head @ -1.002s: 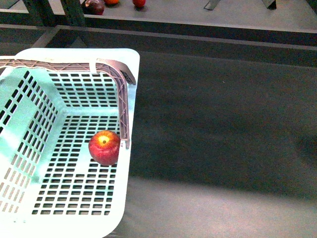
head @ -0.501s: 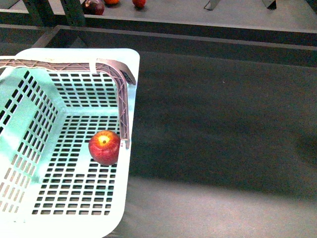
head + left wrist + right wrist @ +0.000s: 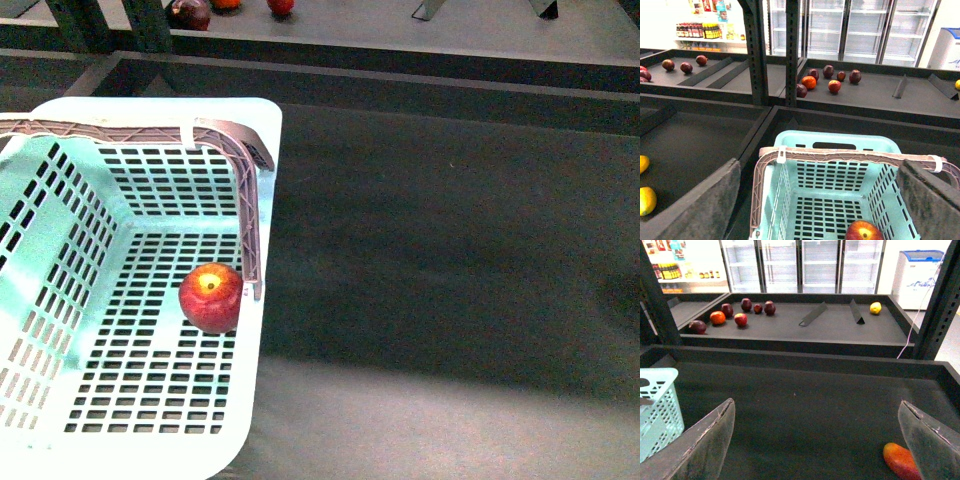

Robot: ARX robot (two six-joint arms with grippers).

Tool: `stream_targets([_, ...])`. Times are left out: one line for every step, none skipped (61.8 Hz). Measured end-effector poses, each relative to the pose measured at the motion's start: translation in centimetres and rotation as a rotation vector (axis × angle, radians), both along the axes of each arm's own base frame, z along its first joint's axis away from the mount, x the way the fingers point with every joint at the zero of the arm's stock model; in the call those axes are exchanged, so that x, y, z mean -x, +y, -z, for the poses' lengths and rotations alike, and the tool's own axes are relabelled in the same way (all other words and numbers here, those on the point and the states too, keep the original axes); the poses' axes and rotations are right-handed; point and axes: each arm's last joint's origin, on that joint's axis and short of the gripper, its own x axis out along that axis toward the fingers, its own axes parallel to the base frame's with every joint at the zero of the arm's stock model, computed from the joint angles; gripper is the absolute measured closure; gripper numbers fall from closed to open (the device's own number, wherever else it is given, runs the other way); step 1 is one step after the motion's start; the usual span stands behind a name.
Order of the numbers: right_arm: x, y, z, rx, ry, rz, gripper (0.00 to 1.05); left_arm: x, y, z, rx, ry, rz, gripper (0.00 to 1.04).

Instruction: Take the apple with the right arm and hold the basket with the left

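Apple point(image 3: 210, 297) x1 in 1 basket point(image 3: 258, 130); both hands point(image 3: 815, 200) point(image 3: 815, 440) spread wide, empty

apple point(image 3: 210, 297) in the basket point(image 3: 262, 150) against its right wall, basket at left of the tray point(image 3: 450, 250), small fruits point(image 3: 191, 12) behind

Basket point(image 3: 262, 190) open on top; apple point(image 3: 210, 297) inside, against the wall nearest the open shelf. Folded handle point(image 3: 248, 210) lies along that wall's rim, just above the apple. Dark shelf floor point(image 3: 450, 250) beside the basket is bare up to its raised far lip point(image 3: 400, 78).
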Motion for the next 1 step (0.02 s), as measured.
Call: stream_targets([0.0,0.0,0.0,0.0,0.0,0.0,0.09,0.0,0.0,0.0,0.0,0.0,0.0,0.07])
